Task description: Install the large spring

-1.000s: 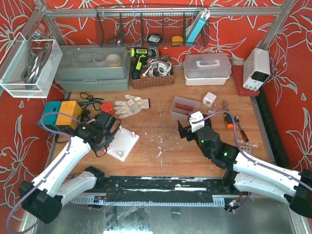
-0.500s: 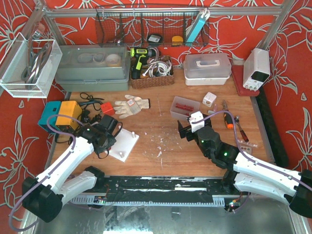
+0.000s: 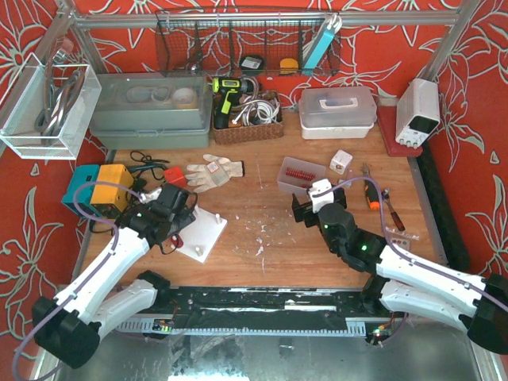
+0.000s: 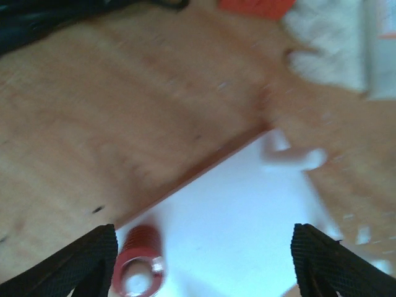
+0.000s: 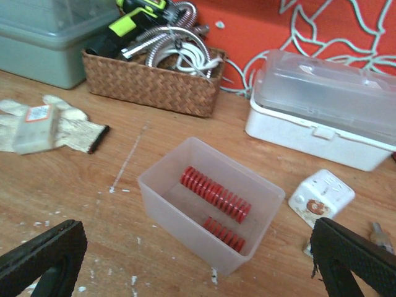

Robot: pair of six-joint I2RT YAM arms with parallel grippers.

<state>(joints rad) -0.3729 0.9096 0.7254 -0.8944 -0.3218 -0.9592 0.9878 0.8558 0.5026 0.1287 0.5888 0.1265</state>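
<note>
A white peg plate point(image 4: 247, 235) fills the lower half of the left wrist view. A red spring point(image 4: 137, 266) stands upright on it over a peg, just inside my left finger. My left gripper point(image 4: 207, 272) is open, and whether that finger touches the spring is unclear. A bare white peg point(image 4: 291, 158) sticks up at the plate's far edge. From above, the left gripper point(image 3: 178, 216) hovers over the plate point(image 3: 208, 232) and partly hides the spring. My right gripper point(image 5: 198, 263) is open and empty, short of a clear box point(image 5: 185, 216) holding a longer red spring point(image 5: 215, 194) and a shorter one point(image 5: 224, 234).
A work glove point(image 3: 213, 171) lies behind the plate, with a teal-and-orange device point(image 3: 99, 186) and cables to its left. A wicker basket point(image 5: 154, 80), a white lidded case point(image 5: 322, 111), a small white cube point(image 5: 322, 197) and a screwdriver point(image 3: 371, 197) surround the box.
My left jaws have opened from a narrow grip and now stand wide beside the red spring on its peg. The left wrist swung slightly. The right gripper edged toward the box.
</note>
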